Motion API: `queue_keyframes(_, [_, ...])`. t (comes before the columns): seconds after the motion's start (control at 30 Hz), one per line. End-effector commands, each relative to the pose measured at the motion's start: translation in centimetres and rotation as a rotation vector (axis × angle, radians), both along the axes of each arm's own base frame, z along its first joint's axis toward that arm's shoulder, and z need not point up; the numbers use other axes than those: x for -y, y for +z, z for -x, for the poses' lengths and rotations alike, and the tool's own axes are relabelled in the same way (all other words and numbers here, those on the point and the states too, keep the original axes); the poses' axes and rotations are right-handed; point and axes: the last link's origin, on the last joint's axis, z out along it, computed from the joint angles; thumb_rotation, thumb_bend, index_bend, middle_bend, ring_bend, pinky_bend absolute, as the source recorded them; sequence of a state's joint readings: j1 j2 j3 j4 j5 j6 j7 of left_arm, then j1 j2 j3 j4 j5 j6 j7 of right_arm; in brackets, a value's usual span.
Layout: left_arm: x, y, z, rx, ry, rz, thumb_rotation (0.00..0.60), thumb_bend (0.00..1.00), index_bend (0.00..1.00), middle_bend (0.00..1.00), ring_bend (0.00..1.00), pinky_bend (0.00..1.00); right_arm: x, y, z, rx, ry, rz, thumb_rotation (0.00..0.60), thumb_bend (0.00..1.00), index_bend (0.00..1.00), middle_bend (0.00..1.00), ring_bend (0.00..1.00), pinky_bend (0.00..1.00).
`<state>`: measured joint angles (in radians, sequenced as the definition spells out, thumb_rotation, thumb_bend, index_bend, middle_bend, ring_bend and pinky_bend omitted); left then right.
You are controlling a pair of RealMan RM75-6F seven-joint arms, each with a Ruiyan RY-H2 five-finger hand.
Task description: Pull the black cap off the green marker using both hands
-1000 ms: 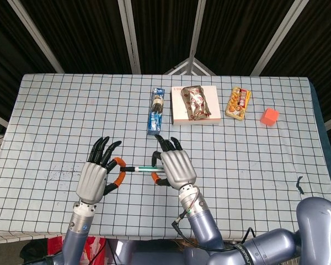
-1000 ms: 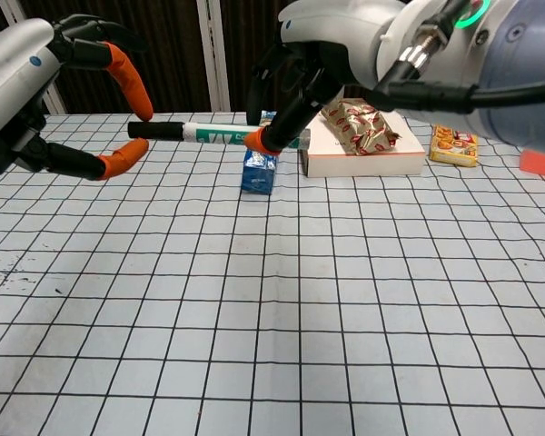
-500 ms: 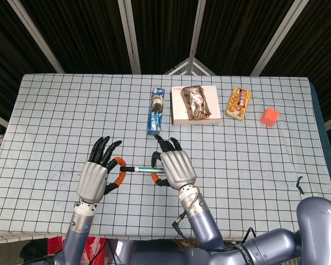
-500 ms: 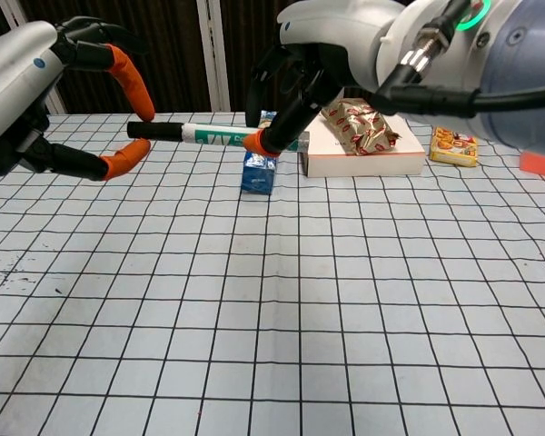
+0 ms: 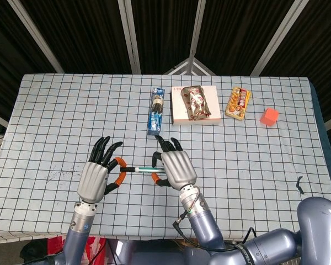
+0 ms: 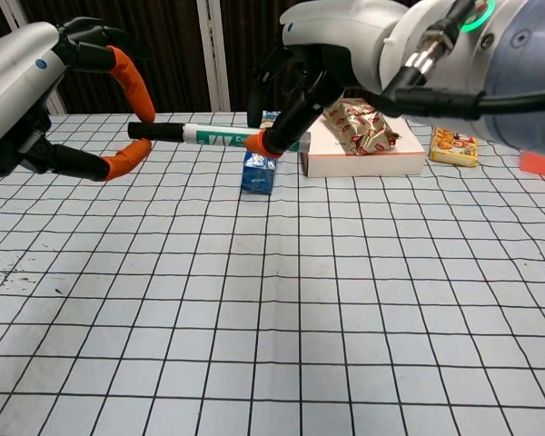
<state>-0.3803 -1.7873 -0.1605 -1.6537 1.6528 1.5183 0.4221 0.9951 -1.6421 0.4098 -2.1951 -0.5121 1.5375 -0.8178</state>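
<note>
- Checked cloth [image 5: 55, 110] covers your table, dark slats behind.
- Your right hand [image 6: 300, 68] pinches the marker [image 6: 220, 138] level above the cloth.
- Its cap [image 6: 154, 132] sits between your left hand's [image 5: 94, 179] orange fingertips [image 6: 127, 77], which are closed on it.

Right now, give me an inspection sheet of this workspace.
Surface: table under a checked cloth.
Job's things: green marker held off the table, black cap still on.
Clutter: blue packet, white box with a wrapped snack on it, yellow snack pack, red cube.
Hands: right hand grips the marker body; left hand has fingertips either side of the cap, pinching it.
Cables: black cable at right wrist.
Surroundings: dark backdrop, metal struts.
</note>
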Motion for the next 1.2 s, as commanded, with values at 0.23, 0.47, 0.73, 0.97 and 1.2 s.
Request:
queue_keyframes(0.23, [0.0, 0.1, 0.1, -0.005, 0.003, -0.006, 0.6, 0.5, 0.58, 0.17, 0.0, 0.0, 0.1, 0.1, 0.3, 0.0, -0.006, -0.002, 0.6, 0.57, 0.76, 0.07, 0.16, 0.07])
queue_keyframes(0.47, [0.0, 0.1, 0.4, -0.005, 0.012, -0.008, 0.6, 0.51, 0.58, 0.17, 0.0, 0.0, 0.3, 0.0, 0.7, 0.0, -0.016, -0.005, 0.6, 0.57, 0.76, 0.07, 0.16, 0.07])
queue_keyframes(0.73, [0.0, 1.2, 1.7, -0.009, 0.04, -0.035, 0.6, 0.51, 0.58, 0.17, 0.0, 0.0, 0.7, -0.2, 1.9, -0.011, -0.037, -0.006, 0.6, 0.57, 0.76, 0.07, 0.16, 0.07])
queue_keyframes(0.97, [0.2, 2.7, 4.6, -0.03, 0.093, -0.059, 0.6, 0.51, 0.58, 0.17, 0.0, 0.0, 0.8, -0.4, 3.4, -0.009, -0.051, -0.027, 0.6, 0.58, 0.76, 0.07, 0.16, 0.07])
queue_keyframes(1.2, [0.5, 2.9, 8.3, -0.035, 0.155, -0.021, 0.6, 0.5, 0.58, 0.17, 0.0, 0.0, 1.0, -1.1, 5.3, -0.027, -0.06, -0.032, 0.6, 0.58, 0.77, 0.07, 0.16, 0.07])
